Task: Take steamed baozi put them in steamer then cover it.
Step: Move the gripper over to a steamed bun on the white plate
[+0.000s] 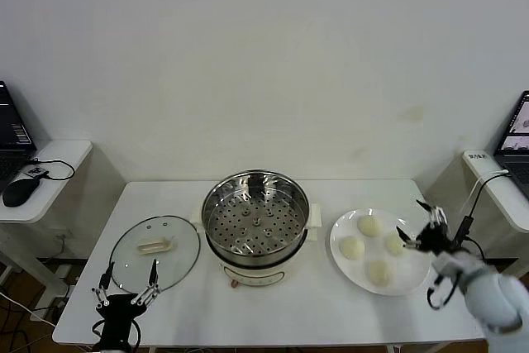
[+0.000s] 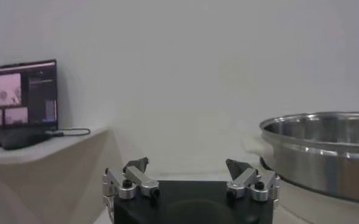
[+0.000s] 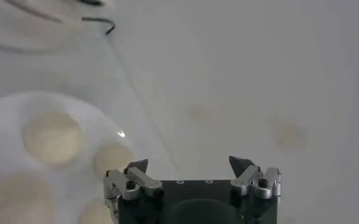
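The steel steamer [image 1: 256, 225] stands uncovered mid-table, its perforated tray bare; its rim [image 2: 325, 146] also shows in the left wrist view. To its left the glass cover [image 1: 155, 251] lies flat on the table. Several cream baozi [image 1: 369, 225] rest on a white plate [image 1: 405, 280] to the right. My right gripper [image 1: 413, 222] hovers open at the plate's right edge, holding nothing; in its wrist view [image 3: 190, 163] the baozi [image 3: 52, 137] lie off to one side. My left gripper [image 1: 131, 274] stands open at the table's front left, just in front of the cover, and is empty in its own view [image 2: 188, 163].
White side shelves flank the table: the left one [image 1: 50, 163] carries a mouse [image 1: 18, 192] and a laptop edge, the right one [image 1: 504, 188] another laptop with cables. A lit screen [image 2: 21, 100] shows in the left wrist view. A white wall stands close behind.
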